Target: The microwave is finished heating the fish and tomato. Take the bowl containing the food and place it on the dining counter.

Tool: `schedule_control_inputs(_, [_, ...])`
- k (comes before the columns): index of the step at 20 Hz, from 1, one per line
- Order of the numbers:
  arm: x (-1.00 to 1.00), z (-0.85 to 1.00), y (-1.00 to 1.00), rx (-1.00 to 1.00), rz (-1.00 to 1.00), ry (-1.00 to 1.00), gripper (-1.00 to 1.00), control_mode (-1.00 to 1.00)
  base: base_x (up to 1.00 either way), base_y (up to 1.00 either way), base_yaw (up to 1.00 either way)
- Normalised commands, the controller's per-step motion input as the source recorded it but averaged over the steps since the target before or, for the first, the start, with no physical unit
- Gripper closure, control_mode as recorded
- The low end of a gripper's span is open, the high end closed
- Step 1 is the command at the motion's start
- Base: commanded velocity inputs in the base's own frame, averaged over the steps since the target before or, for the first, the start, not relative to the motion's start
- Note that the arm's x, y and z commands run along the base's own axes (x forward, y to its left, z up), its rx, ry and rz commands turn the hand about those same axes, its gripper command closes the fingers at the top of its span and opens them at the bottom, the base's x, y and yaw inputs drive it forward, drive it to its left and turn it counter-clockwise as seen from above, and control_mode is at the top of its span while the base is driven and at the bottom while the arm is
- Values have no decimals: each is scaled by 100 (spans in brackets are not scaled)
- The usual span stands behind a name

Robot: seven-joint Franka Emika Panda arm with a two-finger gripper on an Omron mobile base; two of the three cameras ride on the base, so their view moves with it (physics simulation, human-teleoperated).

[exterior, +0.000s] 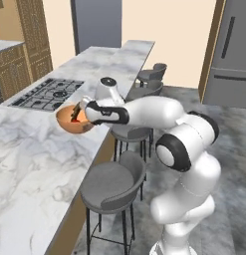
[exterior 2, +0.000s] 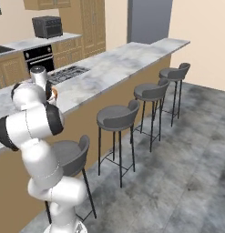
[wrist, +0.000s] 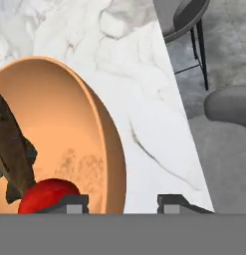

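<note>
**Now your bowl is at the dining counter**

You have the gripper (exterior: 82,110) at the bowl (exterior: 72,121), one finger inside the rim and one outside, open around its wall. The bowl is on the dining counter (exterior: 40,154), near the stool-side edge and just this side of the black hob (exterior: 47,93). Inside you see the fish (wrist: 12,149) and the tomato (wrist: 47,196), touching. Grey stools (exterior 2: 116,117) line the counter's right side.

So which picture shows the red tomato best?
The hand view: the tomato sits big and close at the bottom of the bowl, beside the fish. The left base view shows just a tiny red speck in the bowl. In the right base view the arm blocks it.
</note>
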Motion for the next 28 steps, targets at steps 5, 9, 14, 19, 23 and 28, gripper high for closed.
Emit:
schedule_control_inputs(5, [-98,97,-37,11,2,-23,-100,-100,0,0,0])
schedule_control_inputs(9, [-100,75,-47,2,13,-35,-100,-100,0,0,0])
schedule_control_inputs(14, [-100,23,-57,-2,18,-35,-100,-100,0,0,0])
schedule_control_inputs(19, [-100,0,-56,-13,20,-31,-100,-100,0,0,0])
schedule_control_inputs(23, [-100,0,-49,-19,23,-26,-100,-100,0,0,0])
schedule_control_inputs(28, [-100,0,-19,-21,23,-20,-100,-100,0,0,0])
